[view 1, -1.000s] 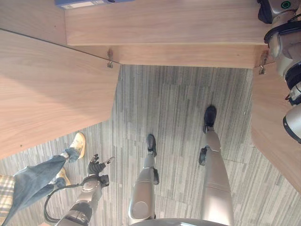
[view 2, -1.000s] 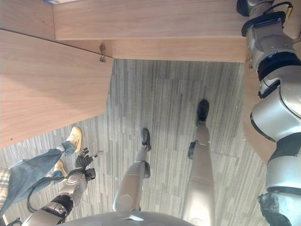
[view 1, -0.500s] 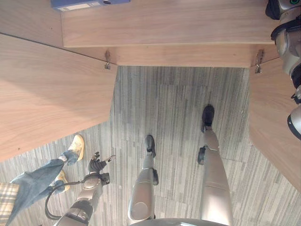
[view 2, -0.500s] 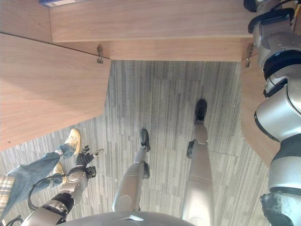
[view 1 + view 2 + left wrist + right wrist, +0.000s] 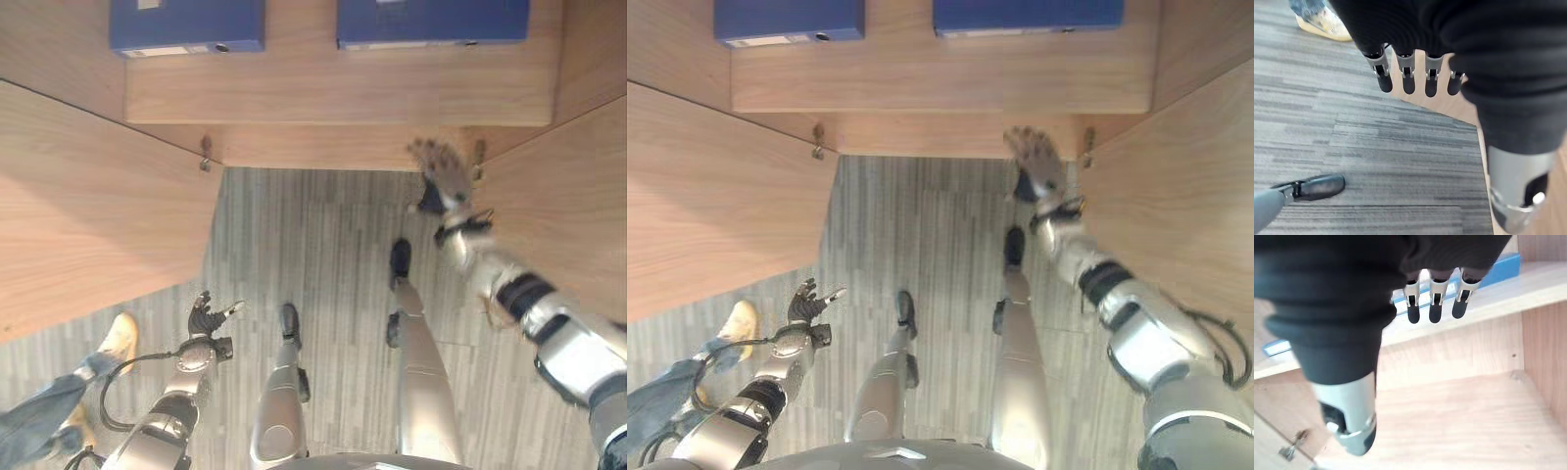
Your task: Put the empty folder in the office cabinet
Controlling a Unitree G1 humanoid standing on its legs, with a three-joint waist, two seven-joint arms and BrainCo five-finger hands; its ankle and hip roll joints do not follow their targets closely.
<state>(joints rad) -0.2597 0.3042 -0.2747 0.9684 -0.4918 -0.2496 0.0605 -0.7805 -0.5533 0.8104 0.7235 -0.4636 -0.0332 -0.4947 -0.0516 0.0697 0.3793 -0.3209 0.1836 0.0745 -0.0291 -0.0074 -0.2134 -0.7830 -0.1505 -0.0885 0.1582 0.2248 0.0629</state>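
Spreading empty, the right hand's fingers (image 5: 1431,308) point at a slant before the cabinet shelf (image 5: 333,93), where two blue folders (image 5: 432,22) lie flat. Left hand (image 5: 203,318) idles low, fingers relaxed, holding nothing. Placement appears complete; closing the cabinet doors (image 5: 93,211) likely follows.

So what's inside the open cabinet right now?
Two blue folders lie side by side on the cabinet shelf. Their far ends are cut off, so what's behind them can't be seen.
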